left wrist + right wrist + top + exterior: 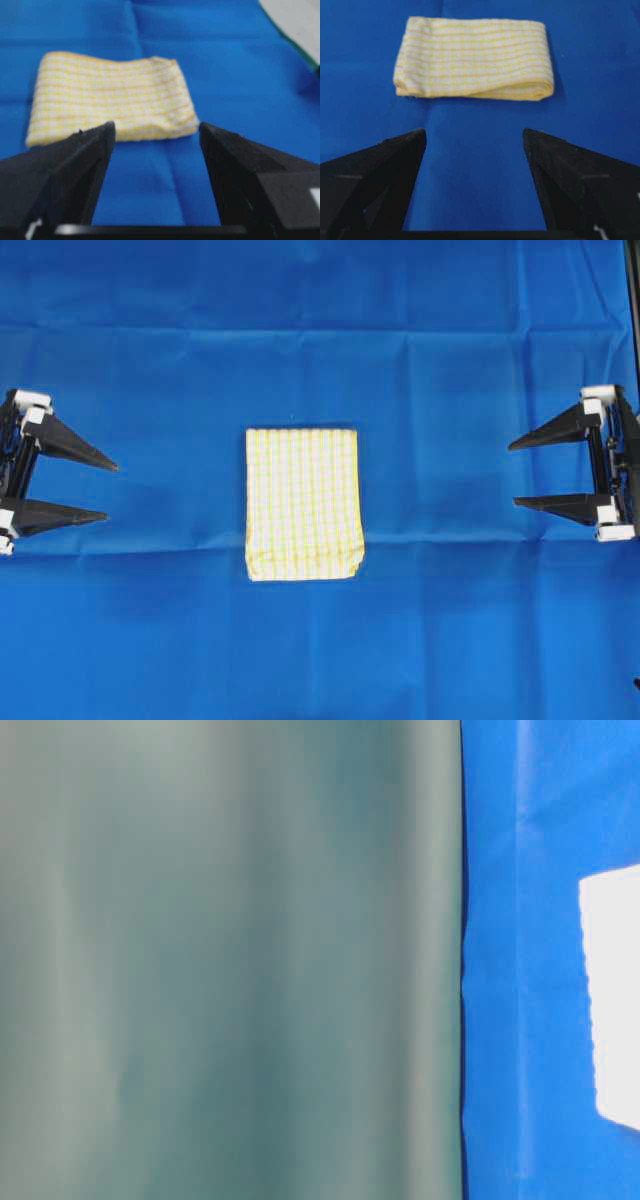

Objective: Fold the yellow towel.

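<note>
**One folded towel, two empty end effectors**

One yellow towel (303,504) lies in the middle of the worktop, on a single large blue cloth (320,340) that covers the surface. The towel is folded into a neat upright rectangle in the overhead view, with stacked layers showing along its near edge in the right wrist view. Its checks are yellow and white.

Two end effectors are in sight, one at each side, both well apart from the towel. The left end effector (108,490) sits at the left edge, its two black fingers spread wide with nothing between them. The right end effector (512,475) sits at the right edge, its two fingers likewise parted and holding nothing.

In the table-level view a blurred grey-green surface (230,960) fills most of the frame beside the blue cloth.
</note>
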